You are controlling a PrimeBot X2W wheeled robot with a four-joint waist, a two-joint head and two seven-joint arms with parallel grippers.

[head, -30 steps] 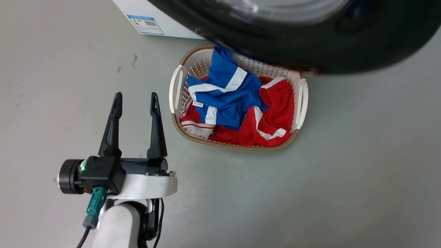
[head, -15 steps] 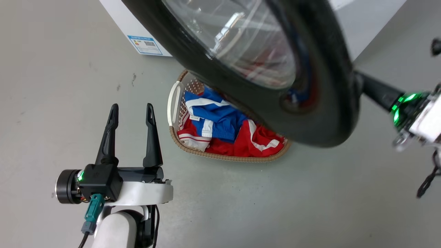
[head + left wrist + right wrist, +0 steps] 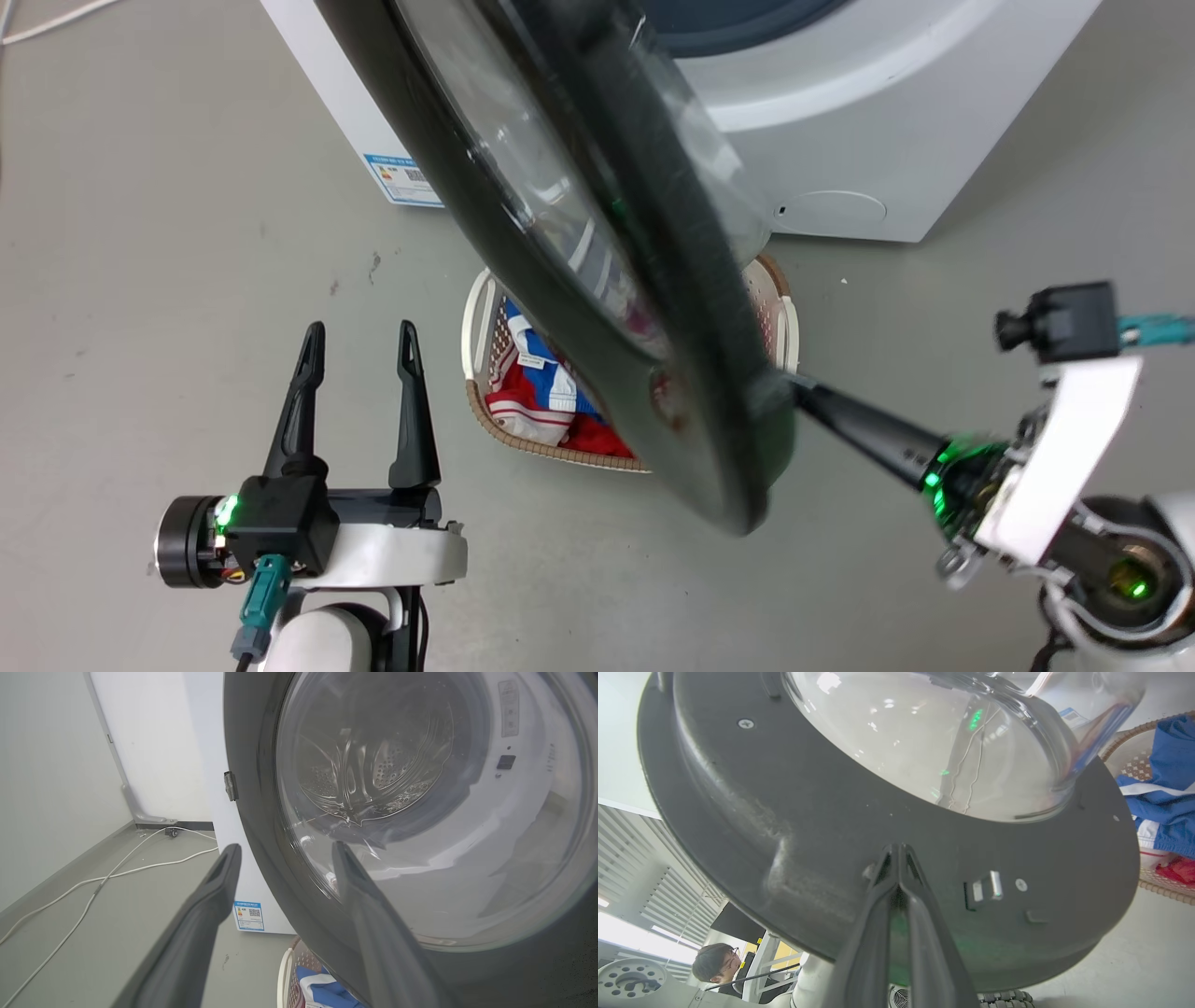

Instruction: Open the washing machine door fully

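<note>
One washing machine door [image 3: 597,280], black-rimmed with a bulging glass bowl, stands swung out from the single white washing machine [image 3: 840,140] and hangs between the robot's two grippers in the head view. It is seen there almost edge-on, running from the top edge down to the lower centre.

The right gripper [image 3: 899,851] has its two dark fingers pressed together with nothing between them. Their joined tips rest against the door's dark inner face, just beside a small metal latch piece [image 3: 987,889]. The left gripper [image 3: 359,336] hovers over the grey floor [image 3: 140,233] with its two fingers spread wide and empty, well apart from the door and just left of the one laundry basket [image 3: 481,317].

That basket holds blue and red clothing [image 3: 541,373], but the door covers most of it, so the number of garments cannot be told. One label [image 3: 403,179] sits low on the machine's front. Two white cables [image 3: 117,872] trail across the floor in the left wrist view, where the steel drum [image 3: 373,765] shows warped through the door glass.

The door's upper part and the machine's top are cut off by the head view's edge. The spot where the right fingers meet the door is blurred there. One person [image 3: 712,963] appears partly, low in the right wrist view, below the door.
</note>
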